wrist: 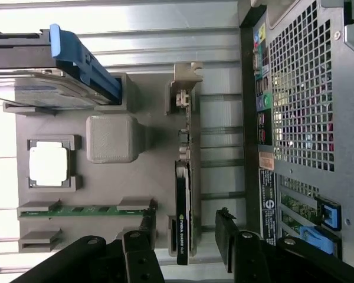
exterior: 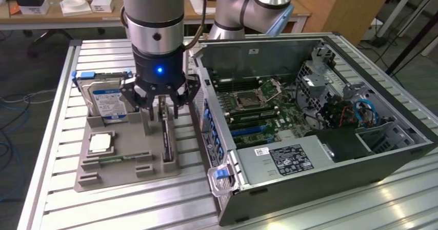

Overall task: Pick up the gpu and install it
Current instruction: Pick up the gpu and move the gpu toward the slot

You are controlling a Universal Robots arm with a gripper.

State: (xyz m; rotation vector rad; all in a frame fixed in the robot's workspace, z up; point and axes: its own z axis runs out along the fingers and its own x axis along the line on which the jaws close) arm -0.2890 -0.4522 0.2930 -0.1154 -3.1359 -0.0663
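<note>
The wide-open gripper [exterior: 162,112] flanks the gpu [exterior: 166,140], which stands along the tray's [exterior: 126,176] edge nearest the computer case [exterior: 329,153]. An off-centre squeeze could jam it in its slot.

The grey-and-silver robot arm [exterior: 156,19] points straight down, its black gripper [exterior: 163,113] spread wide open, holding nothing.
</note>
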